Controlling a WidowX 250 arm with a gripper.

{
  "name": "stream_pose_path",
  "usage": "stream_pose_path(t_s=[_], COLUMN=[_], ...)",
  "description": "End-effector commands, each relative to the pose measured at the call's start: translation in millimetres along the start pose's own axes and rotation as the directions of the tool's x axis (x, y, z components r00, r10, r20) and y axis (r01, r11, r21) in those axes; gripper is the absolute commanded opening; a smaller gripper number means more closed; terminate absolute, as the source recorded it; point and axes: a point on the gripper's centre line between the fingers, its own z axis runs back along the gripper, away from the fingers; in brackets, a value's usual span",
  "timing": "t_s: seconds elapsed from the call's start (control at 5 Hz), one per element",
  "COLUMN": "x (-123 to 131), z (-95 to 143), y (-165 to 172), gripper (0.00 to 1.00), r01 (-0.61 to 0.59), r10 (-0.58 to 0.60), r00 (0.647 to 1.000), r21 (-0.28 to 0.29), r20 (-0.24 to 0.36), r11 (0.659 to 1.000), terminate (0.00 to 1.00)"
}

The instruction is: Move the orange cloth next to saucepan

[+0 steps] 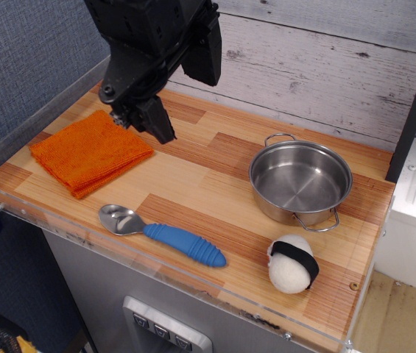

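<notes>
Now the orange cloth [90, 153] lies flat at nine o'clock on the surface [208, 184], well apart from the saucepan [300, 181] at three o'clock. Black pincer [145, 118] hangs by the cloth's far corner; it is apart.

blue-handled spoon [160, 232], black-banded white ball [293, 264]

Black robot arm reaching down from above, gripper [143, 118] angled downward, jaws apart
</notes>
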Motion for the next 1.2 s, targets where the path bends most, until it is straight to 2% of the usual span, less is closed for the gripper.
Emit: stream_pose_path(t_s=[0.0,0.2,0.4,0.6,0.8,1.0], x=[0,43,89,120,144,161], z=[0,-3,-11,-27,-49,-68], y=[0,-8,-11,-5,0,-1], gripper=[1.00,1.00,1.00,1.00,1.00,1.00], r01=[0.000,-0.050,-0.090,-0.158,-0.209,-0.227], r10=[0.000,0.050,0.089,0.156,0.205,0.222], r00=[1.000,0.999,0.995,0.987,0.978,0.973], r21=[0.000,0.018,0.036,0.056,0.085,0.091], r20=[0.000,0.007,0.041,0.043,0.046,0.058], r11=[1.000,0.999,0.995,0.986,0.974,0.970], terminate=[0.00,0.00,0.00,0.00,0.00,0.00])
